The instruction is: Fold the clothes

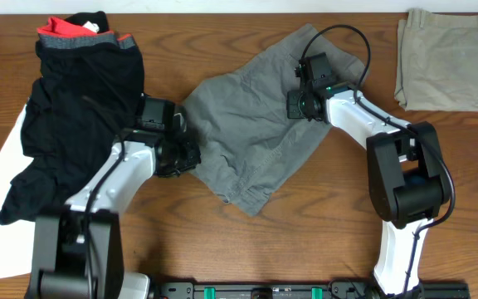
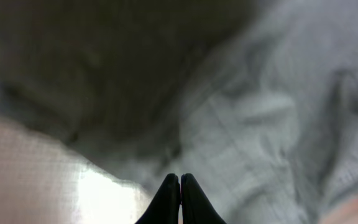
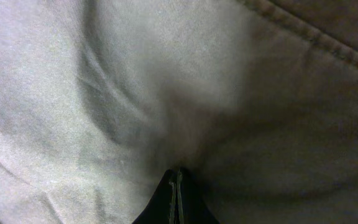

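Grey shorts (image 1: 256,141) lie between left tool (image 2: 179,178) and right tool (image 3: 178,172), both clenched on them.

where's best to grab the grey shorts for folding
Pinch the grey shorts at opposite ends: left edge from the left, upper-right corner from the right. They lie spread out and slanted, so edges likely lift easiest.

- The overhead camera looked straight down, from well above, over the whole table (image 1: 247,249).
- Both wrist cameras faced down, pressed very close against the gray shorts (image 1: 247,141).
- All three views shared those shorts.
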Motion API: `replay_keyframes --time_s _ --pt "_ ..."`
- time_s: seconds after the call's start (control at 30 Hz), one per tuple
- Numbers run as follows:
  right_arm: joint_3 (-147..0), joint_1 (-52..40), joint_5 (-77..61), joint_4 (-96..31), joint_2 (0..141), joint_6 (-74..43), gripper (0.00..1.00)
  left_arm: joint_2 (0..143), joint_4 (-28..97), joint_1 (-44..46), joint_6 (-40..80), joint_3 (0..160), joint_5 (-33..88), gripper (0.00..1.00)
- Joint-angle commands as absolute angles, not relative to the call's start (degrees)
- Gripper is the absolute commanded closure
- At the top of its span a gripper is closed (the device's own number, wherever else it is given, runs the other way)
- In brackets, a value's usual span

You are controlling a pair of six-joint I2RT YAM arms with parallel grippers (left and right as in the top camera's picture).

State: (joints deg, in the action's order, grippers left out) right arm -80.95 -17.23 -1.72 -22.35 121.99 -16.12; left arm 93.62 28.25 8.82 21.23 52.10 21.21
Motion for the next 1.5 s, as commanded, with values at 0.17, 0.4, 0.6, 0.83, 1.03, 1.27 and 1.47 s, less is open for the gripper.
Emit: replay_keyframes --time_s 0.17,0.4,0.6,0.83,1.03,1.27,1.47 --pt "-85.95 -16.51 0.03 -27.46 123.63 -14.83 0.71 100.73 26.85 8.47 22.17 52.71 23.38 0.94" --pt "-93.97 -16.51 -1.52 -36.69 123.31 -13.43 0.25 100.86 23.29 6.31 18.68 52.71 18.06 0.94" --pt "-101.36 -16.01 -1.30 -43.62 122.85 -12.60 0.09 100.86 12.27 5.74 18.35 52.71 1.37 0.94" --pt "-105.43 -13.76 -1.30 -47.11 122.83 -12.58 0.05 100.88 -9.45 5.74 11.90 52.71 -1.34 0.94" --pt "-105.43 -10.20 -1.30 -46.70 122.85 -9.56 0.04 100.84 -11.57 5.74 10.79 54.76 6.07 0.94" --pt "-105.14 -5.41 -0.86 -38.59 123.48 -2.15 0.07 100.84 6.63 5.76 14.28 55.00 18.15 0.94" --pt "-105.14 -1.26 -3.40 -31.81 127.55 -0.34 0.08 100.84 18.37 5.91 14.24 55.00 22.20 0.94"
